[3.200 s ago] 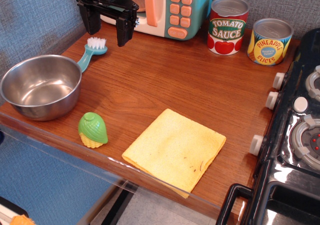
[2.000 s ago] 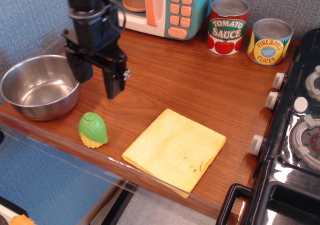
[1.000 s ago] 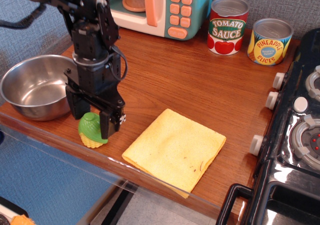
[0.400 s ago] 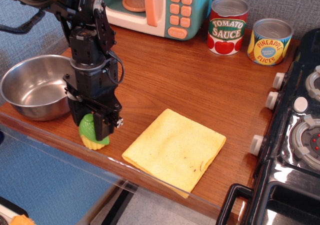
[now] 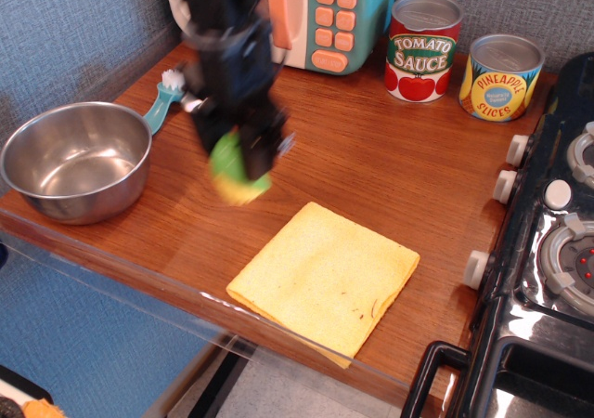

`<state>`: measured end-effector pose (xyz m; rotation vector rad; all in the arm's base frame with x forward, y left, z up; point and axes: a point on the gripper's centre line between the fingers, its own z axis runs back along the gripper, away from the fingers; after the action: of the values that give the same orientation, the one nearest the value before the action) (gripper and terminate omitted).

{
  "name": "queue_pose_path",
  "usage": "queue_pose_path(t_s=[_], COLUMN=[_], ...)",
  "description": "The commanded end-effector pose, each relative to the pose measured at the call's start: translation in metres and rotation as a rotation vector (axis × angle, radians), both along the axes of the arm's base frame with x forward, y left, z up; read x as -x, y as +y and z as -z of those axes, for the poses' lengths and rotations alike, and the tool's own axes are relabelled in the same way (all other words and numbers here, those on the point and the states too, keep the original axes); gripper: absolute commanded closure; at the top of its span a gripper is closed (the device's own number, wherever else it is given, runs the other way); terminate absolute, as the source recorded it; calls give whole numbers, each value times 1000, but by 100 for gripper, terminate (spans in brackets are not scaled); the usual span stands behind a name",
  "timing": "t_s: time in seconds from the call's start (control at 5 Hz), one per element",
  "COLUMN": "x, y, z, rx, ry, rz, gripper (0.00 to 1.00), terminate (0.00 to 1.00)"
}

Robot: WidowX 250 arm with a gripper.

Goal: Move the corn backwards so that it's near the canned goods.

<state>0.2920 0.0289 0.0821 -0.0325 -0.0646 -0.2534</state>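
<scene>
Above the middle-left of the brown wooden tabletop [image 5: 371, 158], the black robot gripper [image 5: 238, 163] hung blurred, its fingers clamped on the small green-husked, yellow-ended toy corn [image 5: 236, 167]. The corn appeared lifted off the wood, with a faint shadow beneath it, yellow end pointing down toward the front edge. Blur hid the finer detail of the fingers.

At the back edge, toward the right corner, stood the two short silver-topped cans: the red, white and green "Tomato Sauce" can [image 5: 423, 48] and, just beside it on the right, the yellow and blue "Pineapple Slices" can [image 5: 501, 77]. The corn was well apart from both, out to their left and nearer the front.

Near the left edge sat a round stainless-steel bowl [image 5: 74, 161], empty as far as could be seen. Behind it, a teal-handled brush with white bristles [image 5: 166, 97] lay on the wood, its head toward the back edge. A teal and peach toy microwave [image 5: 320, 14] stood along the back edge, partly hidden by the arm. A folded yellow cloth [image 5: 323, 276] lay flat near the front edge, close in front of the held corn and to its right. A black toy stove with white knobs [image 5: 548, 251] bordered the right edge.
</scene>
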Motion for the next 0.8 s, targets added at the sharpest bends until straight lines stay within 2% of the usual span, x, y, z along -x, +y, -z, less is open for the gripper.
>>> queue_pose_path(t_s=[0.0,0.4,0.6], x=[-74,-116,-126], y=[-64,-95,-92], z=[-5,29,30], rx=[34,24,16], ry=[-54,-40,-44], rz=[108,119,118], gripper=[100,100,100], terminate=[0,0,0])
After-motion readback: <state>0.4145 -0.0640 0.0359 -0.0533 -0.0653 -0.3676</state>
